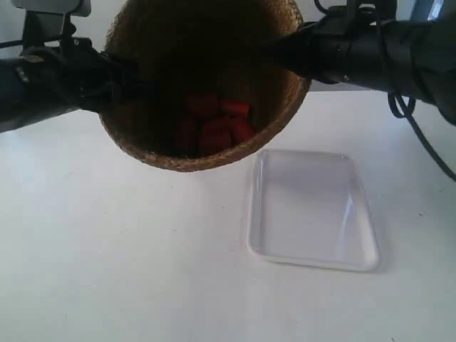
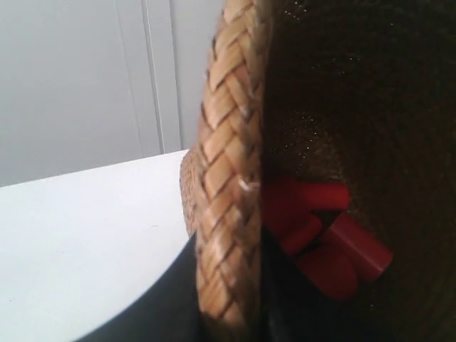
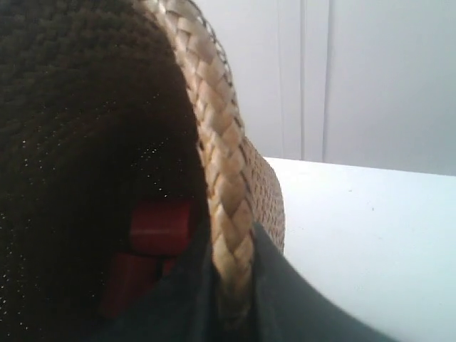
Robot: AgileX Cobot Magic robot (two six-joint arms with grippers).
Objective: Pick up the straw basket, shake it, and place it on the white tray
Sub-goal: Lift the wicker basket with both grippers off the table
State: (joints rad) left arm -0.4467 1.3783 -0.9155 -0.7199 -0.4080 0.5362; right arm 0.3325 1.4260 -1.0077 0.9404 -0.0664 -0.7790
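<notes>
The straw basket (image 1: 206,153) hangs in the air above the table, tipped so its dark inside faces the exterior camera, with several red blocks (image 1: 214,125) lying in it. My left gripper (image 2: 235,313) is shut on the braided rim (image 2: 231,178), one dark finger outside and one inside. Opposite it, my right gripper (image 3: 231,303) is shut on the rim (image 3: 217,178) the same way. In the exterior view an arm grips each side of the basket (image 1: 117,78) (image 1: 292,53). The white tray (image 1: 312,210) lies bare on the table, below and to the exterior view's right of the basket.
A white tabletop (image 1: 121,263) spreads under everything. Behind it stands a pale wall (image 2: 78,78). A black cable (image 1: 420,135) droops from the arm at the exterior view's right, over the table beside the tray.
</notes>
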